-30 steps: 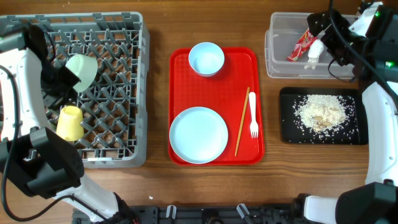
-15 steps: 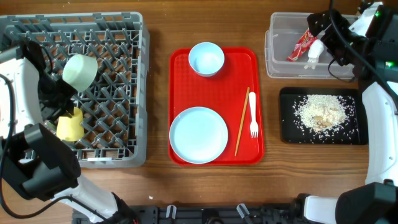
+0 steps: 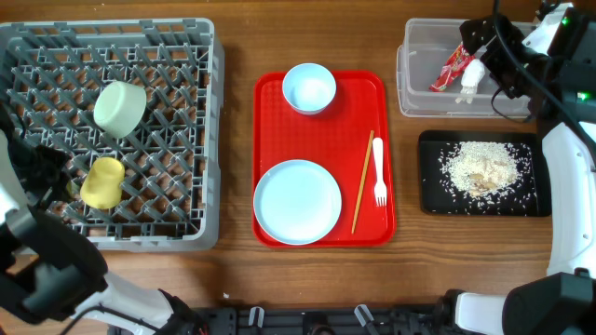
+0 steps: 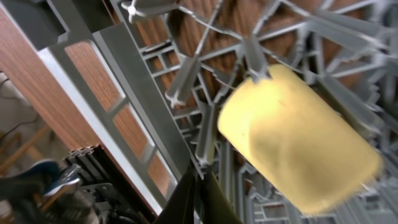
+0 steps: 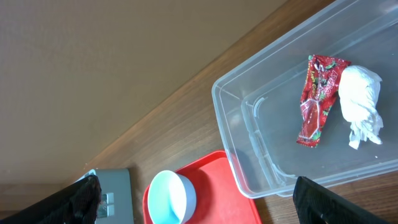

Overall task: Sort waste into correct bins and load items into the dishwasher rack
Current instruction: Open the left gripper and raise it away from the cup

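While left fingers (image 4: 186, 202) are clenched and right fingers (image 5: 323, 202) spread, wrapper (image 5: 317, 99) print is illegible.

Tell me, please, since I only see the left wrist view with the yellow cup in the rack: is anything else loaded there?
Observer: Yes, a mint-green bowl lies in the rack too, apart from the yellow cup.
Operator: What remains to load?
Observer: On the red tray sit a light blue bowl, a pale blue plate, a chopstick and a white fork.
Operator: And the right arm?
Observer: The right fingers stand open and empty over the clear tub, which holds the red wrapper and napkin.
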Motion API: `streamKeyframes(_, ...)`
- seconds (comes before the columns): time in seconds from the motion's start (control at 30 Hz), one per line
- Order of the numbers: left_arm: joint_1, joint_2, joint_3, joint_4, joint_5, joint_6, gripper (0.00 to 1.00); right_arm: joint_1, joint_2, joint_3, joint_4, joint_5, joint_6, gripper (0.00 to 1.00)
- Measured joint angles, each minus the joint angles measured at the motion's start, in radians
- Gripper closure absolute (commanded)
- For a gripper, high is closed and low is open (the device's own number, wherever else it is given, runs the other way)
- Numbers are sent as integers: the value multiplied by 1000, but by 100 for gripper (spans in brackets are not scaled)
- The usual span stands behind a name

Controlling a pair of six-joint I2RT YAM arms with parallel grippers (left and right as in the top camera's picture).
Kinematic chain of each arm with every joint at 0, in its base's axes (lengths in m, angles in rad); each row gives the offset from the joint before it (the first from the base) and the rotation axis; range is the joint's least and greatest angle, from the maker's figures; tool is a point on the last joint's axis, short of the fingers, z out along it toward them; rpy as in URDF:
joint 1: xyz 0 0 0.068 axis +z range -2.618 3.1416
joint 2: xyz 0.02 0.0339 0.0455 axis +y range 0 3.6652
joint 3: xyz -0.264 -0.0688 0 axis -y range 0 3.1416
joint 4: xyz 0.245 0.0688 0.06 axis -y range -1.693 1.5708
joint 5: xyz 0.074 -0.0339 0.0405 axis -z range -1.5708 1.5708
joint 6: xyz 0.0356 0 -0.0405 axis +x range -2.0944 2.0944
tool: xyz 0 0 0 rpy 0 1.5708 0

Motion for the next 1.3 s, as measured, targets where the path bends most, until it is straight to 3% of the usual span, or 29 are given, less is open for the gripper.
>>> streamKeyframes(0.23, -127, -157, -2, 145, 208, 106, 96, 0, 0, 0, 0, 0, 0, 0)
streamKeyframes(0.47, -271, -66, -2, 166, 99, 74, 96, 0, 0, 0, 0, 0, 0, 0)
streamKeyframes(0.7, -238, -1, -2, 142, -10, 46, 96, 0, 0, 0, 0, 0, 0, 0)
streamKeyframes(1.0, -156, -1, -2, 132, -30, 32, 96, 0, 0, 0, 0, 0, 0, 0)
streamKeyframes(1.3, -221, -1, -18, 203, 172, 140, 96, 0, 0, 0, 0, 0, 0, 0)
